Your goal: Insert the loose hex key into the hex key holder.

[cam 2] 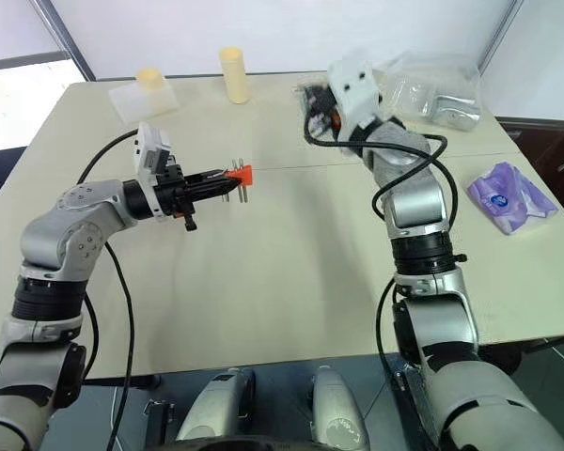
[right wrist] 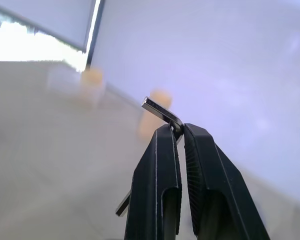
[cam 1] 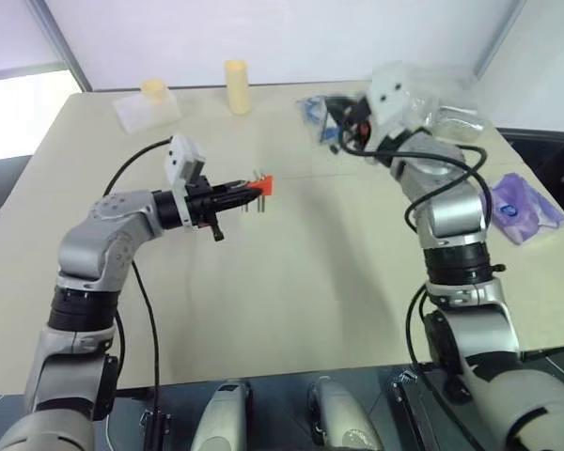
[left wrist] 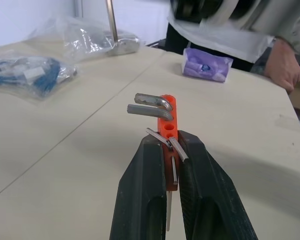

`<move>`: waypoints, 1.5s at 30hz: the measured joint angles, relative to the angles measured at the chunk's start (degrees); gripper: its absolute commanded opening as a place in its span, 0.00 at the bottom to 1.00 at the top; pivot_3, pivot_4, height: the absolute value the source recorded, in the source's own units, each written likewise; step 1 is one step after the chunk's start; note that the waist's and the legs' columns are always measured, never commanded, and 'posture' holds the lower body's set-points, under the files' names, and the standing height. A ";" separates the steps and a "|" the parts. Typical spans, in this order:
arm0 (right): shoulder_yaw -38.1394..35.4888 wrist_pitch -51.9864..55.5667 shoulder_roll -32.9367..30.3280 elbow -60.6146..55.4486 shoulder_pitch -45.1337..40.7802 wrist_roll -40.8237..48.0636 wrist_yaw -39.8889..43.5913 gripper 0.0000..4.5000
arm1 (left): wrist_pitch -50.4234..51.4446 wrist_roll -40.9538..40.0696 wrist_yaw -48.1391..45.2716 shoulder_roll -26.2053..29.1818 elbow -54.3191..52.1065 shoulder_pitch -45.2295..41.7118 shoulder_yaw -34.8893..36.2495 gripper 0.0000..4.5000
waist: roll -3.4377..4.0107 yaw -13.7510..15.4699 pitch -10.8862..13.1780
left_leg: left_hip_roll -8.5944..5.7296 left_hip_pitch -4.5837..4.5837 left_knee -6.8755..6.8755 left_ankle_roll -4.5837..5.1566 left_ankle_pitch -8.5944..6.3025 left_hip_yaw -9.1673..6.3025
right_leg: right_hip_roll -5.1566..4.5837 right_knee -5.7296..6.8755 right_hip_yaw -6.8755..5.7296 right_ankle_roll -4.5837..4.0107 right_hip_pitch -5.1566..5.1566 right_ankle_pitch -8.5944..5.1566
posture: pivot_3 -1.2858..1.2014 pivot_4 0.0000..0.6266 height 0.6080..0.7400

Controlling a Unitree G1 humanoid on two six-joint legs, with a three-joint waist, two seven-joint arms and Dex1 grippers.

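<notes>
Your right gripper pinches the loose hex key near its bend, well right of the hex key holder clamped in your left gripper — it could pivot and miss a hole.

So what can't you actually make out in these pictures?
- Right gripper: in the head views it is motion-blurred, so the loose hex key is lost there.
- Hex key's long leg: right wrist view, mostly hidden behind the fingers.
- Hex key holder: left wrist view, its lower part hidden between the left gripper fingers.
- Clear bags: contents too small.
</notes>
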 measured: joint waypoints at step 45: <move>8.08 -5.19 3.95 -9.09 5.87 0.66 3.38 0.01 | -4.39 2.46 -1.41 -1.03 7.75 -6.74 -0.07 0.00 | 0.00 -0.14 0.00 | 0.00 0.00 0.01 0.00 0.00 0.00 | 0.02 0.04 0.00 0.00 -0.03 0.00 | 0.52 0.24 1.00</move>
